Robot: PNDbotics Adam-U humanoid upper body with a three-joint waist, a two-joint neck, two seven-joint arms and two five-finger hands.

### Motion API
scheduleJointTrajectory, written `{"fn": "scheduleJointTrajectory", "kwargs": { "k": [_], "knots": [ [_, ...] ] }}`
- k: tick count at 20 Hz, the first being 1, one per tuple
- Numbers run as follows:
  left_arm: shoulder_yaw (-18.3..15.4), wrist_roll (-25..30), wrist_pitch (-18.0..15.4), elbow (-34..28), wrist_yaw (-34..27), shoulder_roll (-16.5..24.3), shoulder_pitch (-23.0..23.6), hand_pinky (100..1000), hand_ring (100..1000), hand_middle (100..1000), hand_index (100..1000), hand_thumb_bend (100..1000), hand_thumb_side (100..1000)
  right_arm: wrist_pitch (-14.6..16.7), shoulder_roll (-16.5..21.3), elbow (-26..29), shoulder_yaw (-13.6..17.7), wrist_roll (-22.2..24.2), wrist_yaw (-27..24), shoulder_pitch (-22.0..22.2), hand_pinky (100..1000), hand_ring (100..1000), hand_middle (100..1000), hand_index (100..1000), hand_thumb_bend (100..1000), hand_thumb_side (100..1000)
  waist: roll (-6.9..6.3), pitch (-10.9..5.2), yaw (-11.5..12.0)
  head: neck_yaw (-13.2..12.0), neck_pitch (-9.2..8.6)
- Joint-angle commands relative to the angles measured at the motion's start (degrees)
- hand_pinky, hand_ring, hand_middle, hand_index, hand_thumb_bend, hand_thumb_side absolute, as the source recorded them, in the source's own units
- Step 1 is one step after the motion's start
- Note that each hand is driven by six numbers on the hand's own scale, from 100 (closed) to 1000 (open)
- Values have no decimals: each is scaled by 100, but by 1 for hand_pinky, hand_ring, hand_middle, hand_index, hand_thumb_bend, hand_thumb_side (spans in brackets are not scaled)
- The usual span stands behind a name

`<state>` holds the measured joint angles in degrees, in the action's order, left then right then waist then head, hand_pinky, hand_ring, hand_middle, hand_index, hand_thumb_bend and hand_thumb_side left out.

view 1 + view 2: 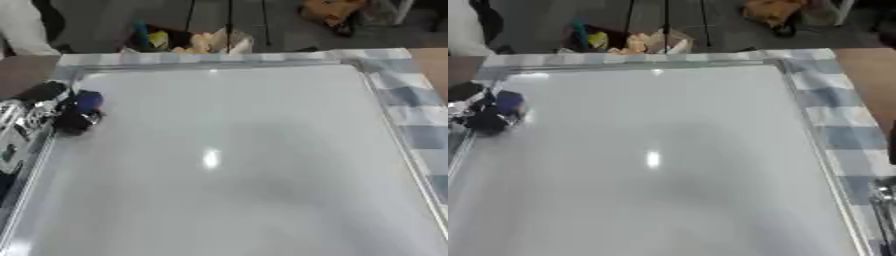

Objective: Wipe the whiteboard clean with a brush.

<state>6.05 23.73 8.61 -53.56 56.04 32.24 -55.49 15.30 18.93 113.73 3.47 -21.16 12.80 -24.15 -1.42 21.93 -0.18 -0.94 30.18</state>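
— Left hand sits at the board's left edge, toward the far corner. Black fingers, some silver. What's it doing?

— Its fingers look curled round a small dark thing with a blue top, the brush. Blurry there, so I can't make out the grip in detail, but the blue part pokes out above the black fingers.

— Do the two eyes differ?

— A little. In the left eye view more of the arm shows, silver and black along the left frame. In the right eye view the hand is nearly cut off at the picture's edge, but a bit of silver metal shows at the lower right, just beside the board's frame. Whether that is the right hand I can't tell, nor any fingers.

— And the board?

— White, glossy, with a bright glare spot near the middle. No marks I can make out. A checked cloth lies under it, showing along the far and right sides.
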Motion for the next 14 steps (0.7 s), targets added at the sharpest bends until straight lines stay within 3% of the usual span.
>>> {"fn": "scheduleJointTrajectory", "kwargs": {
  "k": [1, 14],
  "knots": [
    [-1, 142, -57, 5, 113, 130, -63, 272, 432, 443, 476, 100, 552, 9, 72, 86, 27, -24, -40, -33, 770, 854, 691, 798, 100, 895, 8, -134, 15, -24, 8],
    [-13, 434, -206, 3, 283, 103, -92, 293, 440, 453, 602, 100, 576, -11, 76, 86, 24, -40, -45, -40, 772, 855, 690, 798, 100, 891, -6, -146, 18, -49, 47]
  ]
}}
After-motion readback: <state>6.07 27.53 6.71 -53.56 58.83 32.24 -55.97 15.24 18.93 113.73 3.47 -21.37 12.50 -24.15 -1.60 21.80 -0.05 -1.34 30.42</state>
